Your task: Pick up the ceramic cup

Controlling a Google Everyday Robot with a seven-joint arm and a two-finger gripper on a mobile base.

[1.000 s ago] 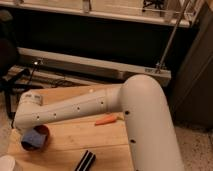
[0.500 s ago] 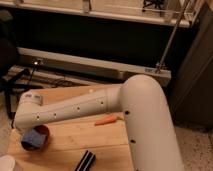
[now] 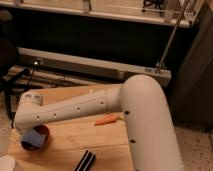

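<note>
The white arm (image 3: 75, 107) rises in a thick column at the right, bends at a rounded shoulder and reaches leftward low over the wooden worktop (image 3: 70, 142), ending in a round joint near the worktop's left edge. The gripper (image 3: 21, 126) sits at that left end, pointing down under the wrist and mostly hidden by the arm's own body, so whether it is open or closed cannot be told from here. Just below and beside it lies the red dish (image 3: 43, 131) with a blue pad (image 3: 30, 141) in it; the gripper seems to hang over the dish's left side, though any contact is not clear. The ceramic cup (image 3: 6, 164) stands at the near left corner of the worktop, cut by the bottom edge of the view, apart from the dish and not held by anything. A small orange piece (image 3: 106, 120) lies near the middle of the worktop, just under the arm. A black ribbed object (image 3: 86, 161) lies at the near edge. Behind the worktop runs a dark wall with a slanted metal pole (image 3: 172, 37).
</note>
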